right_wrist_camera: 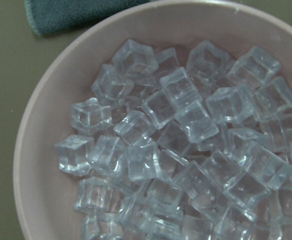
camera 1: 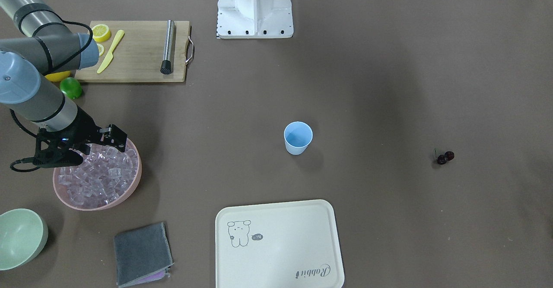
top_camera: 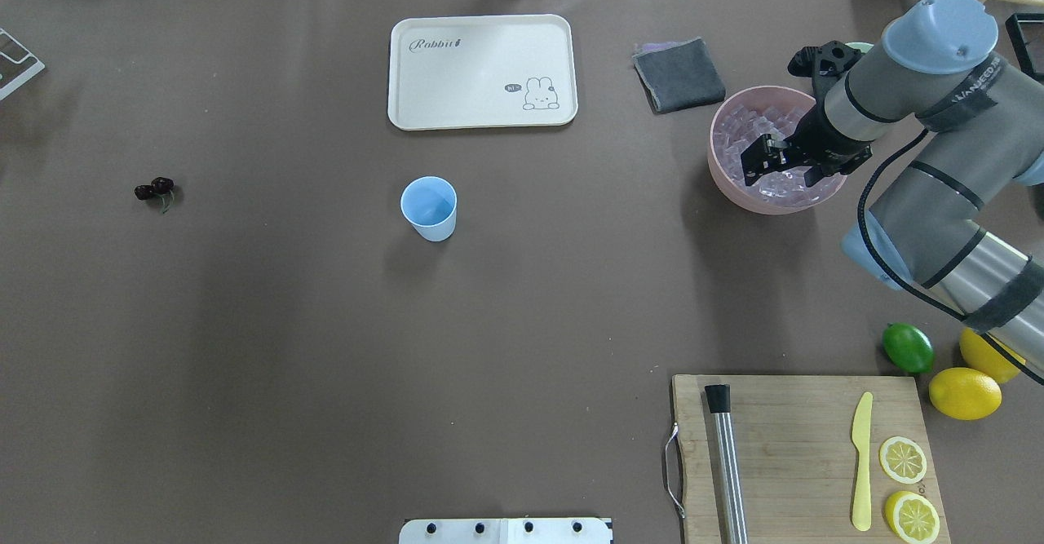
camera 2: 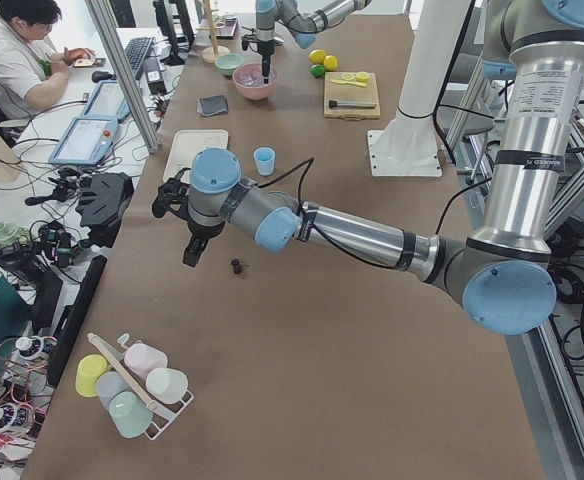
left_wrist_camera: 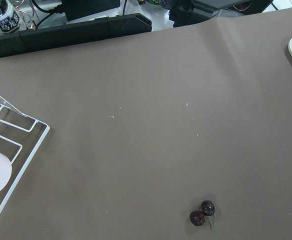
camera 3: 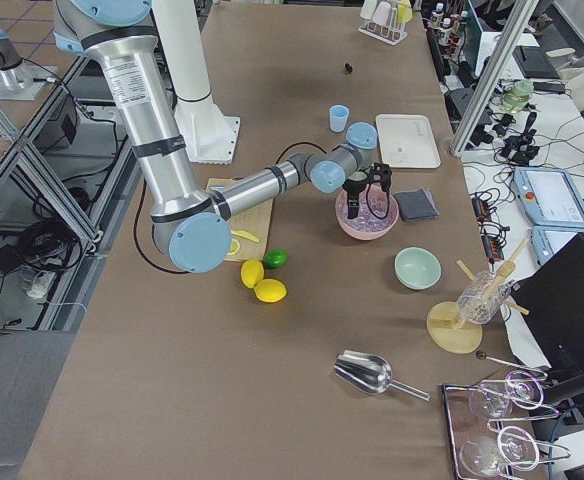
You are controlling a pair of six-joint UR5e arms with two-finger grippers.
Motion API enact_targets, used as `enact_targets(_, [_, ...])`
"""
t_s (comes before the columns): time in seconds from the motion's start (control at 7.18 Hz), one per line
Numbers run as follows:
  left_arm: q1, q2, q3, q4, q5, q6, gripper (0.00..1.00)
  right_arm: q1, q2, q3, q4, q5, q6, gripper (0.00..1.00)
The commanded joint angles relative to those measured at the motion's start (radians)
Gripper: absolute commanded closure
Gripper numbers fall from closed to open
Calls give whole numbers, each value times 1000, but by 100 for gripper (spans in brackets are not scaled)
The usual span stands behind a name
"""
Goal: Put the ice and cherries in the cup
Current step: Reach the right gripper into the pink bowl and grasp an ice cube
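Note:
The light-blue cup (top_camera: 429, 207) stands upright mid-table and looks empty; it also shows in the front view (camera 1: 297, 137). The ice (right_wrist_camera: 176, 145) fills a pink bowl (top_camera: 718, 170). My right gripper (top_camera: 771, 161) hangs just over the ice (camera 1: 99, 175), jaws apart and empty; its fingers are out of the right wrist view. The cherries (top_camera: 154, 189) lie on the table far from the cup, and also show in the left wrist view (left_wrist_camera: 202, 213). My left gripper (camera 2: 190, 250) hovers beside the cherries (camera 2: 236, 266); it is open.
A cream tray (top_camera: 481, 71) and a grey cloth (top_camera: 679, 75) lie beyond the cup. A cutting board (top_camera: 791, 430) holds a knife, lemon slices and a steel rod. A lime (top_camera: 908, 347), lemons (top_camera: 964, 392), a pale green bowl (camera 1: 19, 238) and a white rack (left_wrist_camera: 6, 150) stand nearby.

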Motion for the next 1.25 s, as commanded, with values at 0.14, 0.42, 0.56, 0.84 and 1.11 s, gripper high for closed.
enact_targets(0.14, [1,25,12,-38,0,-1,2,-9,-6,6,15,-35,-2,35])
enact_targets(0.42, [2,33,19,-55,0,-1,2,-9,-6,2,15,-38,-9,44])
enact_targets(0.56, [2,33,23,-56,2,-1,2,-9,-6,-1,15,-40,-9,55])
enact_targets(0.84, [2,33,22,-56,0,-1,2,-9,-4,2,15,-44,-11,73])
enact_targets(1.11, [2,33,22,-56,0,-1,2,-9,-12,12,15,-76,-11,100])
